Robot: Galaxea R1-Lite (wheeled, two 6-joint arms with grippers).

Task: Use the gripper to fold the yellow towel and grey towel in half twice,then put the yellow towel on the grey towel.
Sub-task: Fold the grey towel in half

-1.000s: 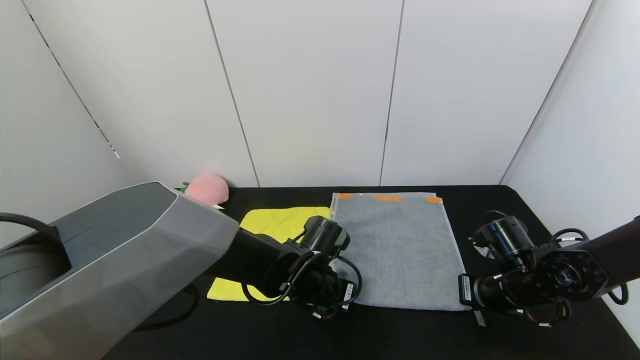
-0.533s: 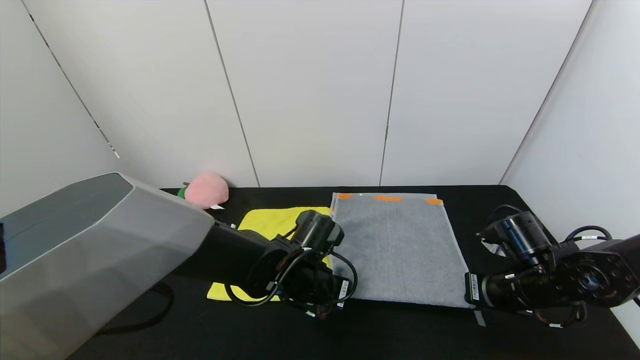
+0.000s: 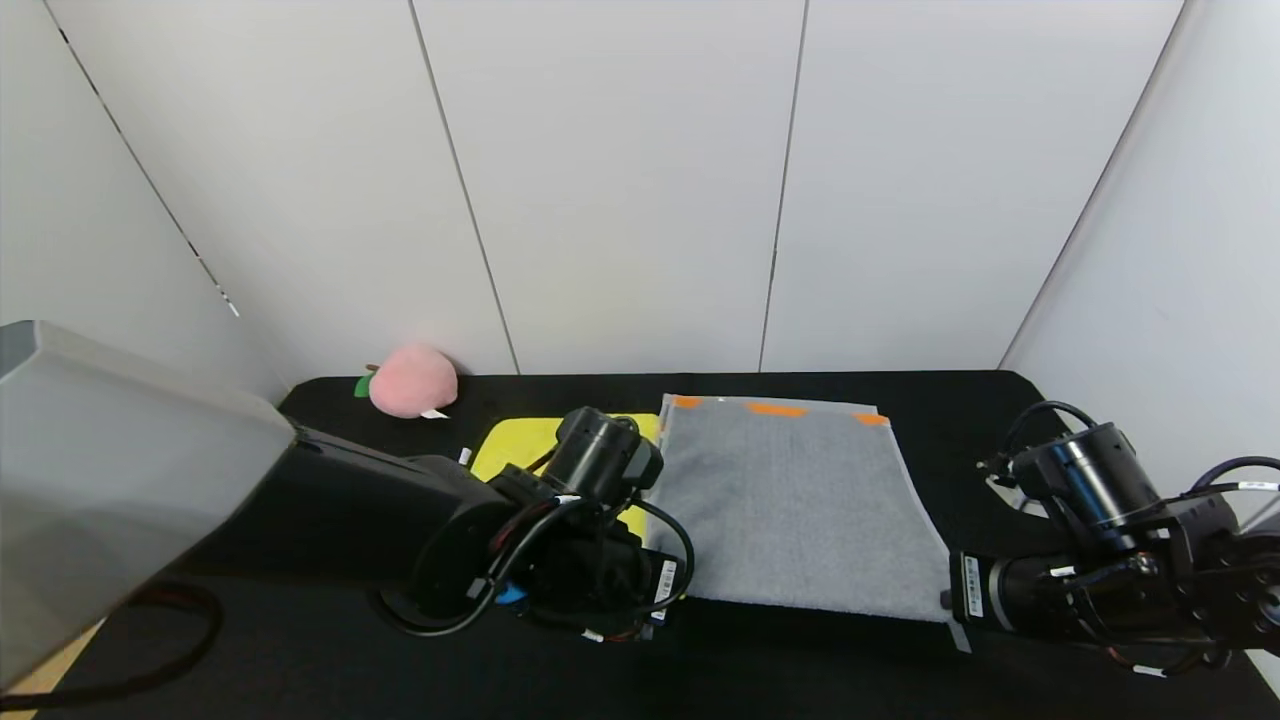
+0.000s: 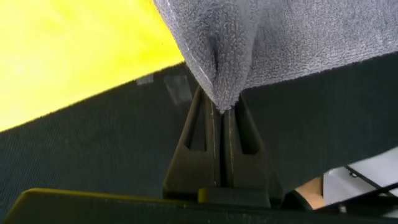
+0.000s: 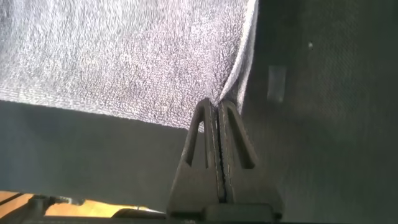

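The grey towel point(image 3: 790, 500) lies spread on the black table, orange marks at its far end. My left gripper point(image 4: 221, 109) is shut on its near left corner point(image 4: 221, 68). My right gripper point(image 5: 217, 106) is shut on its near right corner point(image 5: 227, 87). Both near corners are lifted a little off the table. In the head view the left gripper point(image 3: 668, 590) and the right gripper point(image 3: 950, 610) sit at the towel's near edge. The yellow towel point(image 3: 530, 440) lies flat left of the grey towel, mostly hidden behind my left arm; it also shows in the left wrist view point(image 4: 68, 56).
A pink plush peach point(image 3: 412, 380) sits at the table's far left by the wall. White wall panels close the back and both sides. Bare black tabletop point(image 3: 800, 660) runs along the near edge.
Both grippers have moved apart and risen. The grey towel's near edge has lifted and its far end has shifted slightly.
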